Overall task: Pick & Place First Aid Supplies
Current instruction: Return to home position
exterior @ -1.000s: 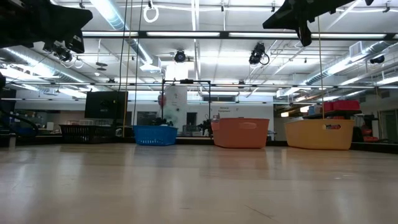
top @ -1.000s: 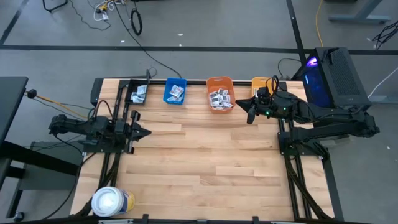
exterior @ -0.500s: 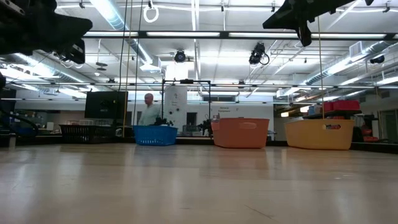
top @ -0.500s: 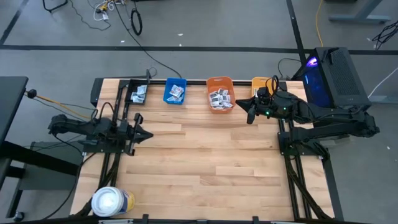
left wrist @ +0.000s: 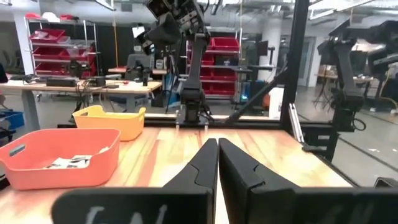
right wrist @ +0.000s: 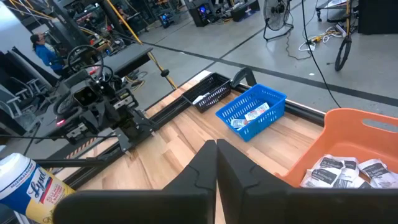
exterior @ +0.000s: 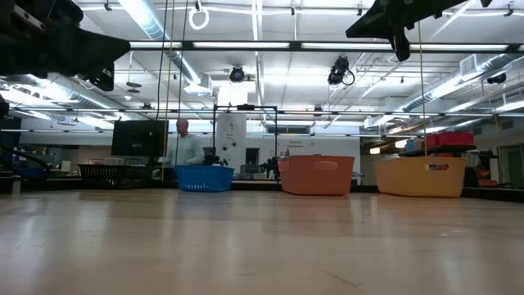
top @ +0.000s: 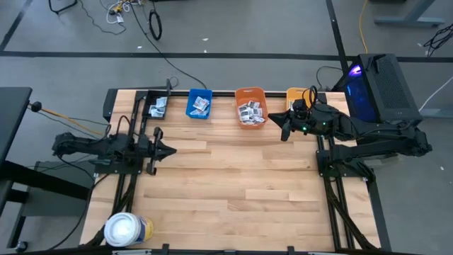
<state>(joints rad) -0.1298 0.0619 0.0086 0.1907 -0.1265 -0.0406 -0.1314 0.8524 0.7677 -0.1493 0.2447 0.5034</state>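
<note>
The first aid supplies are small white packets. They lie in the orange bin (top: 250, 111), the blue bin (top: 200, 104) and a black wire basket (top: 157, 107) along the table's far edge. They also show in the orange bin (right wrist: 339, 171) and the blue bin (right wrist: 251, 114) in the right wrist view. My left gripper (top: 172, 150) hovers shut over the table's left side, pointing right, with nothing in it (left wrist: 216, 142). My right gripper (top: 272, 117) hangs shut and empty above the table, beside the orange bin's right side (right wrist: 216, 143).
A yellow bin (top: 296, 95) stands at the far right, partly under my right arm. A large white-lidded tub of Lysol wipes stands at the near left corner. Bare wooden tabletop (top: 233, 184) spreads between the arms. A person (exterior: 185, 147) moves in the room beyond the blue bin.
My left gripper has rolled a little about its own line and stays shut. My right arm has kept still. The person in the room behind has walked leftward past the blue bin.
</note>
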